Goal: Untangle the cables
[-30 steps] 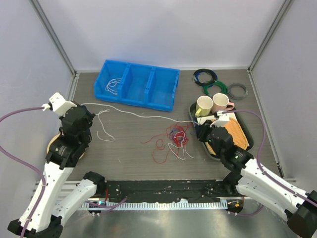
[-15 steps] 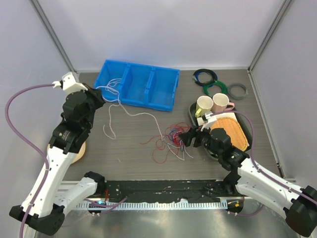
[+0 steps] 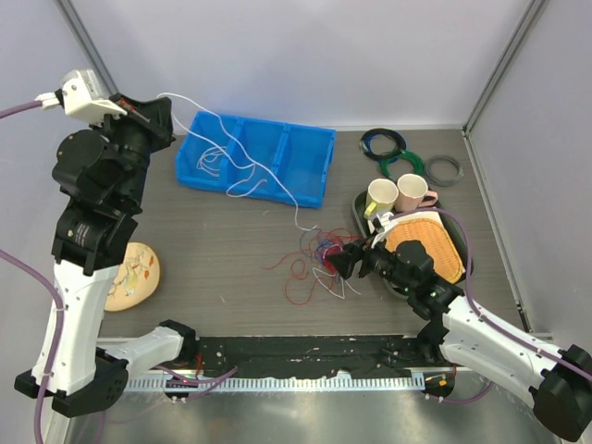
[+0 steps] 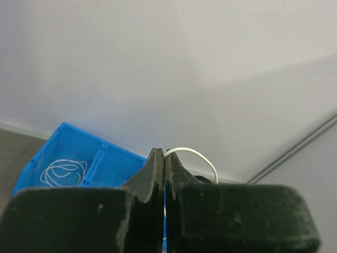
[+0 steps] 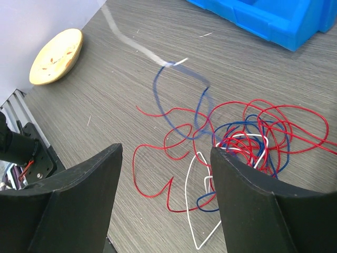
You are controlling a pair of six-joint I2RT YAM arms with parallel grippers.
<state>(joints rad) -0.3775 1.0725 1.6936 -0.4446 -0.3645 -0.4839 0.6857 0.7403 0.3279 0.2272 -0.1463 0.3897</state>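
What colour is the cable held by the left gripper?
White. The left wrist view shows the cable pinched in the left gripper most clearly.

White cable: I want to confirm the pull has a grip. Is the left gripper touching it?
Touching. The left wrist view shows the left gripper shut, the white cable arching out from between its fingertips.

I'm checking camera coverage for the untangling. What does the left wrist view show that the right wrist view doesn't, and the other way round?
Left wrist only: the left gripper shut on a white cable, and a white coil lying in one compartment of the blue bin. Right wrist only: the right gripper open, facing the red, blue and white cable tangle on the table, plus a wooden plate. Both: the blue bin, and seemingly that same white cable.
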